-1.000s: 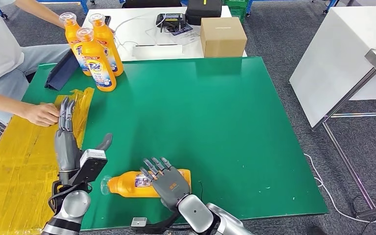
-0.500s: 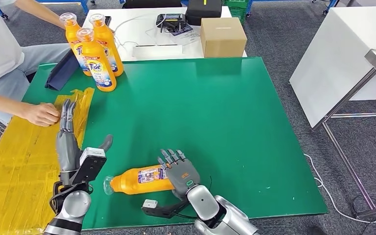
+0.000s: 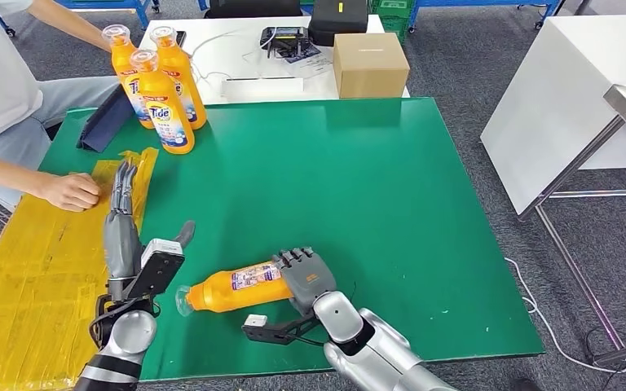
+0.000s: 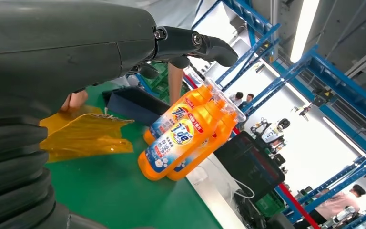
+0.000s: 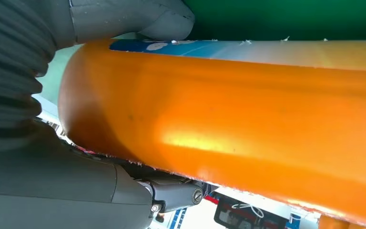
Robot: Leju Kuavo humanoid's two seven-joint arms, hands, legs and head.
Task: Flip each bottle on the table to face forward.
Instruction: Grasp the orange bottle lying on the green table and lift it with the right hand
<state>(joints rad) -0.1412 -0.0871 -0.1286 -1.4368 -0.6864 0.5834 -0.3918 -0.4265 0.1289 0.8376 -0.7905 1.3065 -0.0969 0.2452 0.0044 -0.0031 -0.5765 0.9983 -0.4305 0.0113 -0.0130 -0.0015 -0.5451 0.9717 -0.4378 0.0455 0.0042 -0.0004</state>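
My right hand (image 3: 304, 275) grips the base end of the lying orange bottle (image 3: 232, 287) near the green table's (image 3: 359, 187) front edge, its cap toward my left hand (image 3: 122, 232), which is held flat with fingers straight and holds nothing. My left wrist view shows three standing bottles (image 4: 188, 133) clustered together. In my right wrist view, thumb and fingers (image 5: 171, 193) wrap the orange body.

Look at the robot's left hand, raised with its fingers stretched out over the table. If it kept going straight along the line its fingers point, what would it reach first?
Probably nothing on the table; the left hand points upward and would pass above the three upright orange bottles at the table's far corner; depth is unclear.
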